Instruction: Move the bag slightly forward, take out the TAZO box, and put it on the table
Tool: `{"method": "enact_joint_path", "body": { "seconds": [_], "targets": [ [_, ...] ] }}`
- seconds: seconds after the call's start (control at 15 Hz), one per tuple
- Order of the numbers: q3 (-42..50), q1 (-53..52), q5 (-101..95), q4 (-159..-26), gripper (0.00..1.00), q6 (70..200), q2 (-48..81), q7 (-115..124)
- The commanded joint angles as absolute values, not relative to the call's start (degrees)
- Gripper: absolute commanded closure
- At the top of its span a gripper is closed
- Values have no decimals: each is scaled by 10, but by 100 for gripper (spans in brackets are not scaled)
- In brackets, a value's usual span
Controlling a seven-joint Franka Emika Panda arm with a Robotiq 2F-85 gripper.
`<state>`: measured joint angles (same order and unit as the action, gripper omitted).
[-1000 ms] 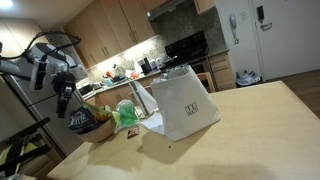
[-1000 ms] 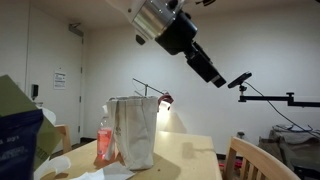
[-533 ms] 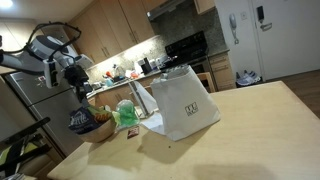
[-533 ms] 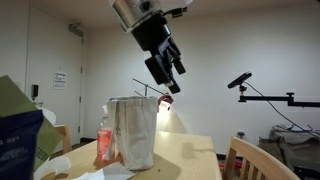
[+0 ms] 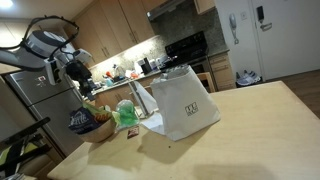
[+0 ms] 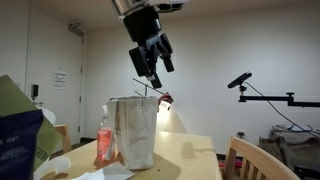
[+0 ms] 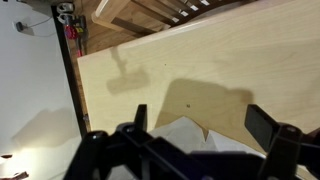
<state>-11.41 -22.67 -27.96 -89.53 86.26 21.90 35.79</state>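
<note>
An exterior view looks down across the desk (image 5: 250,130) toward kitchen cabinets (image 5: 105,38), the bag (image 5: 185,105) at mid-distance; an exterior view low beside the desk (image 6: 188,160) faces a white wall (image 6: 250,50), the bag (image 6: 133,130) close. The wrist view looks steeply down on desk (image 7: 200,50) and bag (image 7: 190,137), which all three share.

The space over the bag (image 6: 133,128) is free; a red bottle (image 6: 104,142) stands just beside it, crowding that side.
</note>
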Motion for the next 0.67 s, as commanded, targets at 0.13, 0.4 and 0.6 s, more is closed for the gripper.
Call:
{"method": "enact_joint_path", "body": {
  "seconds": [0.13,0.4,0.6],
  "targets": [
    [-90,-230,-284,-882,0,846,220,377],
    [-68,-219,-301,-877,0,864,213,374],
    [-53,-206,-314,-869,0,897,216,378]
  ]
}}
